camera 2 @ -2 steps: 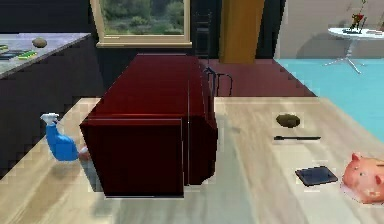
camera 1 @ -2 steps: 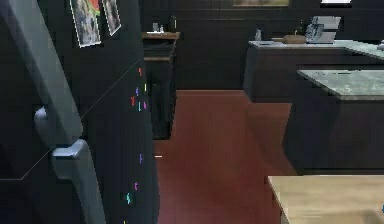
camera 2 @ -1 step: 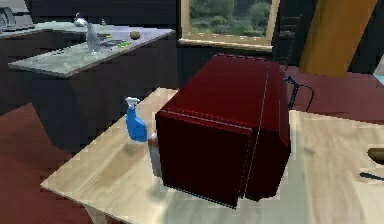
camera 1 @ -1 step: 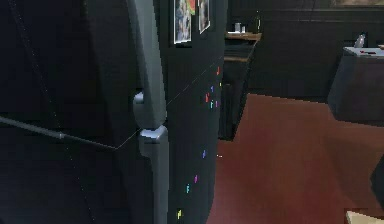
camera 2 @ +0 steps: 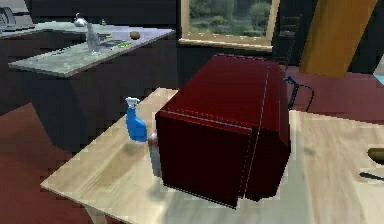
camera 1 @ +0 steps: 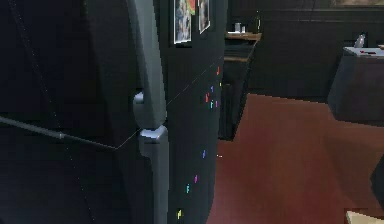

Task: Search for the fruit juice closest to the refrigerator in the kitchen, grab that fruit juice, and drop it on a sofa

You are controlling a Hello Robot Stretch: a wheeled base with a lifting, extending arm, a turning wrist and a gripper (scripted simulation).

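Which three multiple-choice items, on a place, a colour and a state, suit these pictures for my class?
1. Where is the blue spray bottle? A floor; B wooden table; C sink.
2. What colour is the big box on the table? A dark red; B white; C green.
3. How is the bottle posed? A lying; B upright; C upside down.
B: it stands on the tabletop beside the box. A: its sides are dark red. B: its trigger is on top.
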